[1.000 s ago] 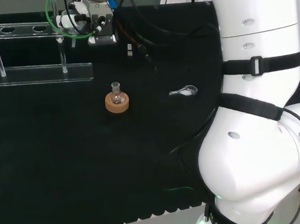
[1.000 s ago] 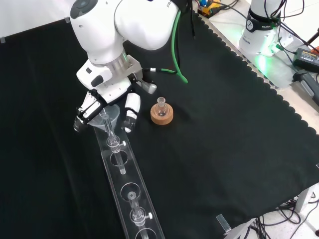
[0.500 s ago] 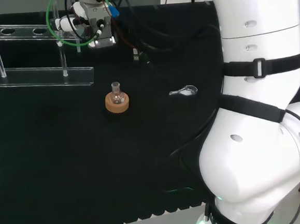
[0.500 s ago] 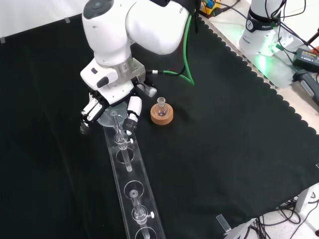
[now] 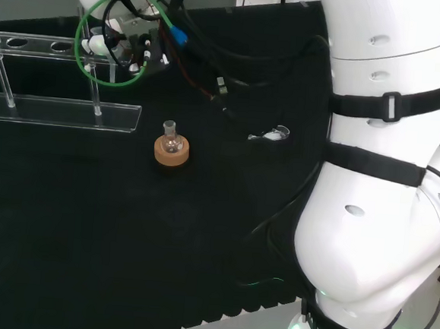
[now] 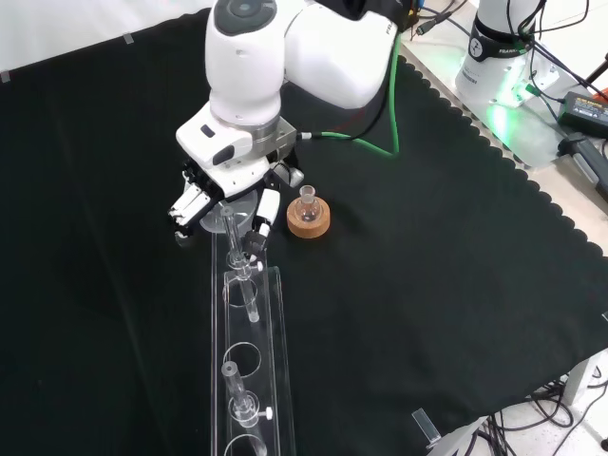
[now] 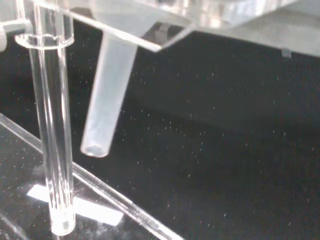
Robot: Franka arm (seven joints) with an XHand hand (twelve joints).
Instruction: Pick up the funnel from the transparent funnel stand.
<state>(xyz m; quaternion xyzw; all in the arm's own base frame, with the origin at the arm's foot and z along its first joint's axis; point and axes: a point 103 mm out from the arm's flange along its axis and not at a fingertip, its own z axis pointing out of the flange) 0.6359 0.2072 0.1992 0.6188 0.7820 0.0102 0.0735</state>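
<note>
Funnel: the clear funnel (image 6: 218,211) sits between the fingers of the hand, its wide mouth up, at the far end of the stand in the front view; its stem (image 7: 107,97) hangs free above the stand's base plate, beside a clear post (image 7: 51,135).
Hand: the hand (image 6: 223,198) has its fingers curled round the funnel's bowl.
Stand: the transparent funnel stand (image 6: 255,353) lies along the desk (image 6: 427,237), running toward the viewer in the front view.
Flask: a small flask (image 6: 307,202) on a cork ring (image 6: 309,221) stands just right of the hand in the front view.
Writing: none readable.
</note>
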